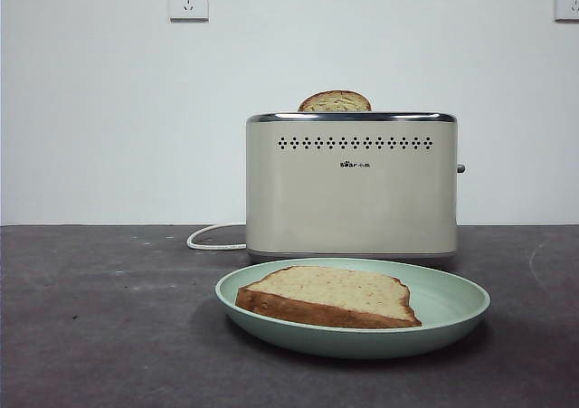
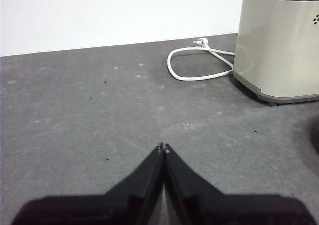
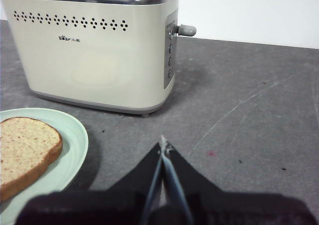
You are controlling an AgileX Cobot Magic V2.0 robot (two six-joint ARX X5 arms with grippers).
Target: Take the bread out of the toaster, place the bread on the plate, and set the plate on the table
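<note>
Resting low, my left hand [image 2: 163, 147] and right hand [image 3: 163, 144] are closed, empty; bread [image 1: 327, 296] lies flat on the plate [image 1: 452, 307], lower centre of the frame, plate on the desk [image 1: 90, 336], so I judge the job done.

Left gripper [image 2: 163, 147] low over bare table [image 2: 89, 125], jaws closed tip to tip, empty; toaster [image 2: 279, 45] stands far right w/ chrome rim partly cut off, white cord [image 2: 197, 68] looped beside it.

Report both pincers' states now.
Left pincer: closed, empty, low above the table.
Right pincer: closed, empty, beside the plate.
</note>
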